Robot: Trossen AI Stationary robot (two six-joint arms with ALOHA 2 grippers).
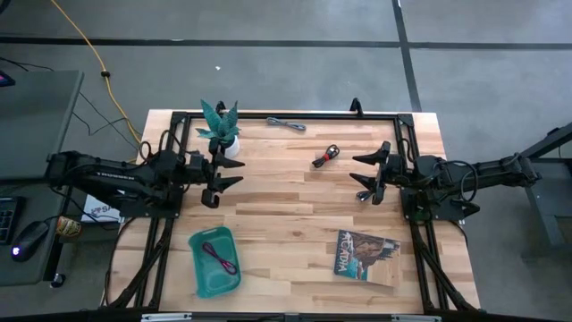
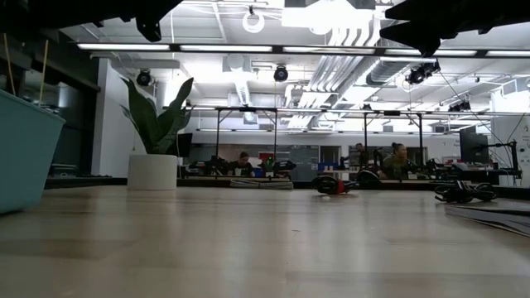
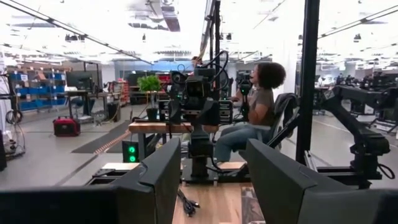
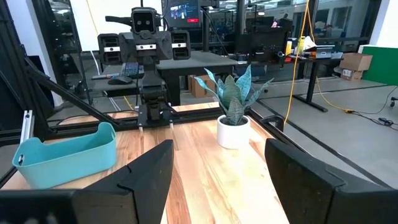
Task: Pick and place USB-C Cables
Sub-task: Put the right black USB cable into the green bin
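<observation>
A maroon-purple USB-C cable [image 1: 217, 257] lies coiled inside the teal tray [image 1: 198, 277] at the near left. A grey cable [image 1: 286, 123] rests on the table by the far edge. A black cable with red [image 1: 327, 155] lies on the wood right of the middle, also seen in the low view [image 2: 335, 184]. My left gripper [image 1: 236, 173] hovers open above the table beside the plant, its fingers wide apart in its wrist view [image 3: 211, 186]. My right gripper [image 1: 356, 169] hovers open opposite it, near the black-and-red cable, with nothing between its fingers [image 4: 217, 180].
A potted plant [image 1: 221, 130] in a white pot stands at the far left, close to my left gripper. A magazine [image 1: 366, 255] lies at the near right. Bare wood stretches between the two grippers. People sit at desks in the room beyond.
</observation>
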